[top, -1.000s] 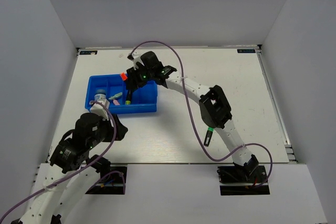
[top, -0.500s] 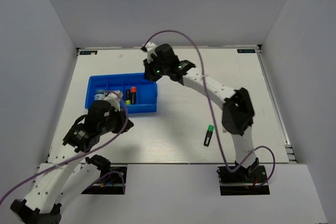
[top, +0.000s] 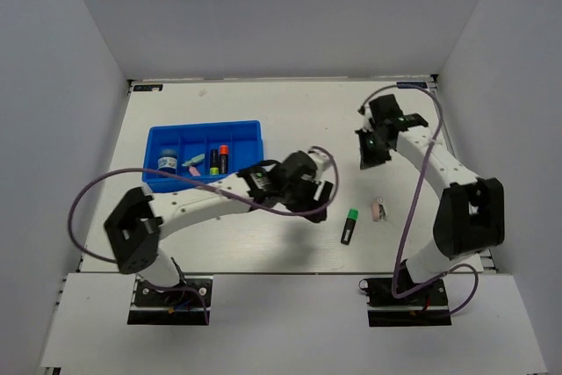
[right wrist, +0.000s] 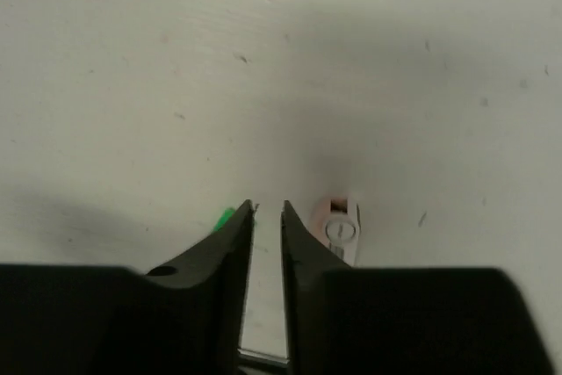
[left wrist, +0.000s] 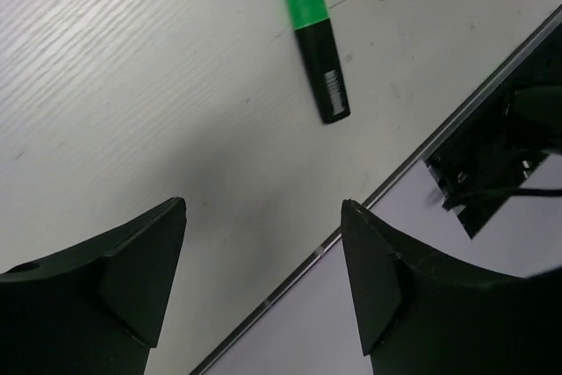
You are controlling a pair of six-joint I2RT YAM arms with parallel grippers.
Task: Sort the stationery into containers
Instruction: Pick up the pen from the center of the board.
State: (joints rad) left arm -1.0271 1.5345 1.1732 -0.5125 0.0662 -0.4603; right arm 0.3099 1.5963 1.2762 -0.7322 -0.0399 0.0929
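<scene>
The tray (top: 248, 129) sits on the left half of the table (top: 290, 107). In its leftmost compartment stands the cylinder (top: 167, 162). The next compartment to the right holds the pastel sticks (top: 195, 165). Right of those, the yellow highlighter (top: 213, 161) and the orange highlighter (top: 224, 158) lie side by side, the orange cap pointing to the tray's far wall, the yellow cap to its near wall.

The left arm reaches along the tray's near side, and the left gripper (top: 313, 197) hangs over bare table just past the tray's near right corner. In the left wrist view the left gripper (left wrist: 263, 217) has its jaws wide apart with nothing between them, and the fingers (left wrist: 140, 261) are clear of everything.

Further right of the tray, and nearer the table's front edge than the tray is, lies the green highlighter (top: 349, 227) (left wrist: 316, 59), flat on the table, its cap toward the far side. It is near the left gripper but apart from it. Just right of it lies the pink stick (top: 378, 210) (right wrist: 341, 230), close to it but not touching.

Well to the right of the tray, at about the tray's depth, the right gripper (top: 371, 148) (right wrist: 266, 208) points down over bare table. Its jaws are drawn nearly together, leaving a thin slit, and hold nothing.
</scene>
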